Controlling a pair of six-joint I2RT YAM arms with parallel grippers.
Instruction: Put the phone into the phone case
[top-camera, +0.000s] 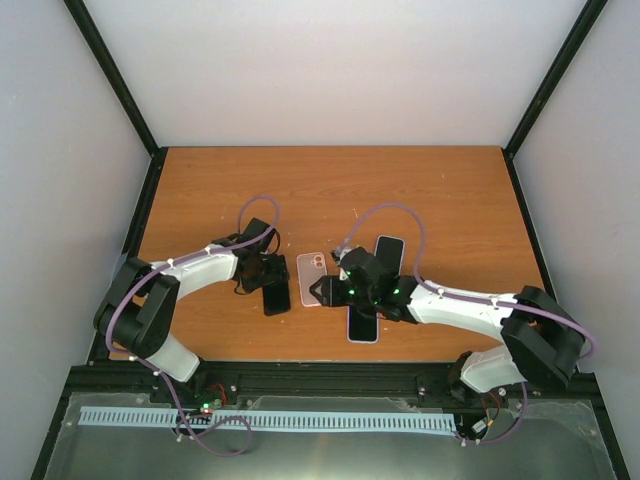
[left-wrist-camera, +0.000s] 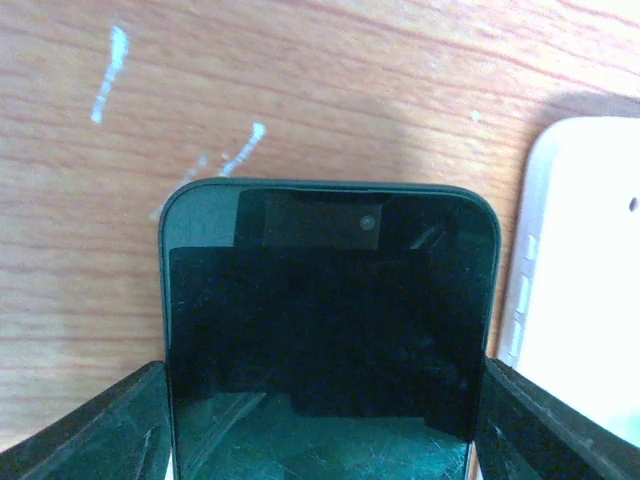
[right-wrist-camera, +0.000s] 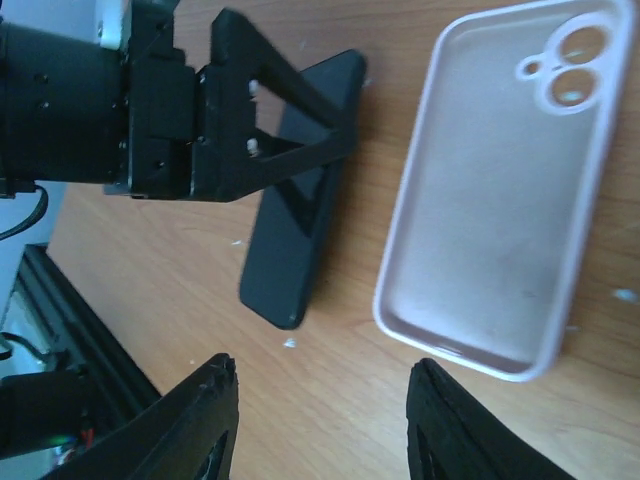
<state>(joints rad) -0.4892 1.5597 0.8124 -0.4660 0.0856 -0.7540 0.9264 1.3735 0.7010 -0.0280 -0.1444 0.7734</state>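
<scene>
Phone is held tilted just above the table, dark glossy face up, between the fingers of the left gripper. We find those jaws set wide, with 1 finger at each long edge of the handset, against its side. They bear on it, and it is lifted slightly. The right gripper hangs over the phone case's edge, jaws parted and nothing between them.

Just beside the phone, on its right, lies the phone case, hollow side up and apart from the handset, with a strip of table showing between them. Further right, partly beneath the right arm, we note another dark slab; it looks like another phone.

Step in hand, in our judgement: lifting the phone. Nothing is seated yet. The next move is to carry the gripped phone towards the case. The camera end must then line up with the 2 round cut-outs before the phone is pressed inside the rim. The right gripper is placed to steady the case.

Materials:
- The phone is a thin rigid slab with rounded corners and finely scratched glass, probably slippery.
- The case is pale pink and matte with a raised rim, and probably flexes.
- The table is orange-brown wood-grain laminate with a few white scuffs.
</scene>
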